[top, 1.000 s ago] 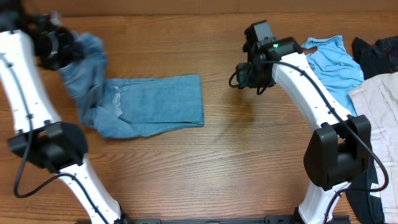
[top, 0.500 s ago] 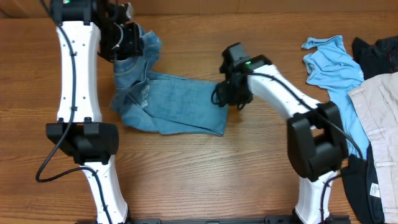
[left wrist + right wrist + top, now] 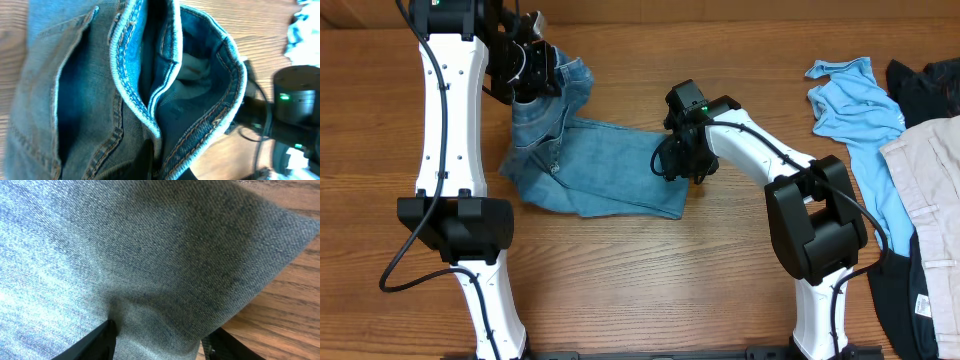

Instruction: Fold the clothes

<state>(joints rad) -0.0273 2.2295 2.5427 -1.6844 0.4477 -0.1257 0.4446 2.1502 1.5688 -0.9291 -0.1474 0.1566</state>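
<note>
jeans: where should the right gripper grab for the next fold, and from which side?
Probably the right-hand end of the jeans, opposite the waistband that the left gripper holds raised. Come from the right, low over the table. The denim lies flat there and ends on bare wood, so the right gripper, open astride that edge, can pinch it.

Overhead, a fixed camera looks straight down on the table (image 3: 620, 290). Each wrist camera presses close on the jeans (image 3: 610, 175), the denim all three views share.
</note>
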